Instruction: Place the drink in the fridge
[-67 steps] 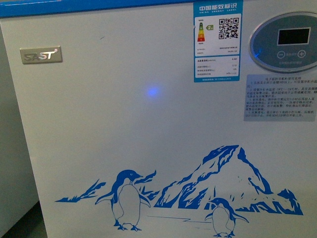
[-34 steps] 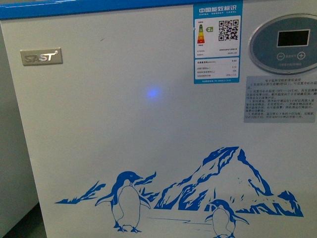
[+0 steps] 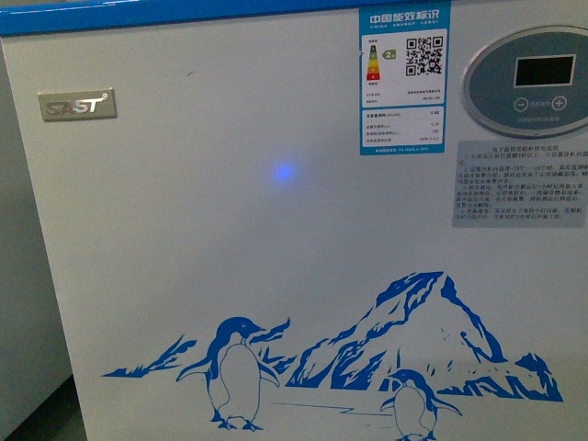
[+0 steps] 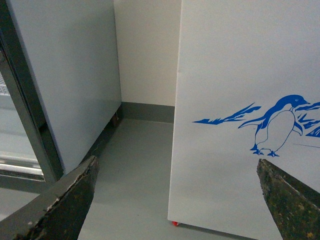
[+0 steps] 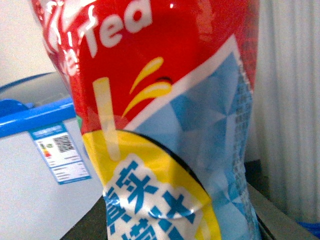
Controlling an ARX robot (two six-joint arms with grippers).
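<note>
**Drink up at the right arm, fridge top just beyond, not yet in**

The drink (image 5: 165, 125) fills the right wrist view, long axis roughly upright and clear of any surface. The right fingers are hidden behind it, so a closed grip on the drink is judged, not seen. The fridge (image 3: 276, 230) is faced square-on; its blue rim (image 5: 35, 117) is seen beyond the drink and lower than the drink's top — a carry over that rim is called for. The left fingers (image 4: 65, 200) are spread wide with nothing held, low by the fridge's corner. Whether the top is open cannot be told.
</note>
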